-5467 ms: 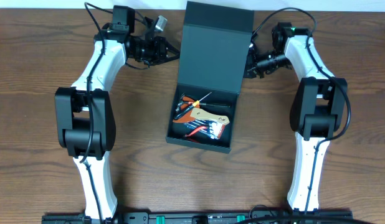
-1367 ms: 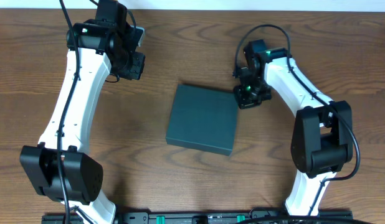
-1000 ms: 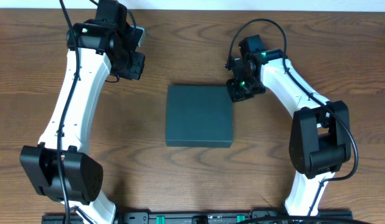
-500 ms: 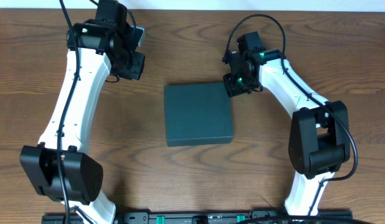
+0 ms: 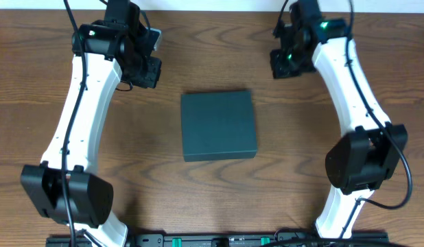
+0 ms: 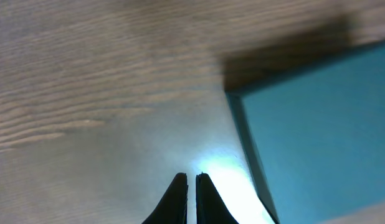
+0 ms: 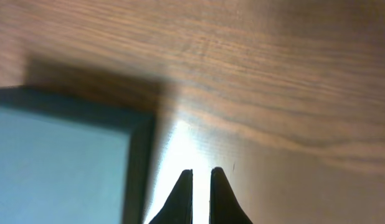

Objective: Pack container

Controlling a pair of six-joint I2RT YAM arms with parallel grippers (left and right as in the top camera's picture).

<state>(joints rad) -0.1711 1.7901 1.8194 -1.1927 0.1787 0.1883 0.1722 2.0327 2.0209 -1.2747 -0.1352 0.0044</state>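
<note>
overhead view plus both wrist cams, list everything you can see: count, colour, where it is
container: 1, dark teal, lid shut, lying flat at the middle of the table between the two arms
table: 1, brown wood grain, under everything
rail: 1, black, along the near edge of the table at the foot of both arms
left arm: 1, white with black joints, reaching up the left side of the container
right arm: 1, white with black joints, reaching up the right side
left gripper: 1, black, fingers close together, holding nothing, above bare table off the container's left edge
right gripper: 1, black, fingers close together, holding nothing, above bare table off the container's right edge
</note>
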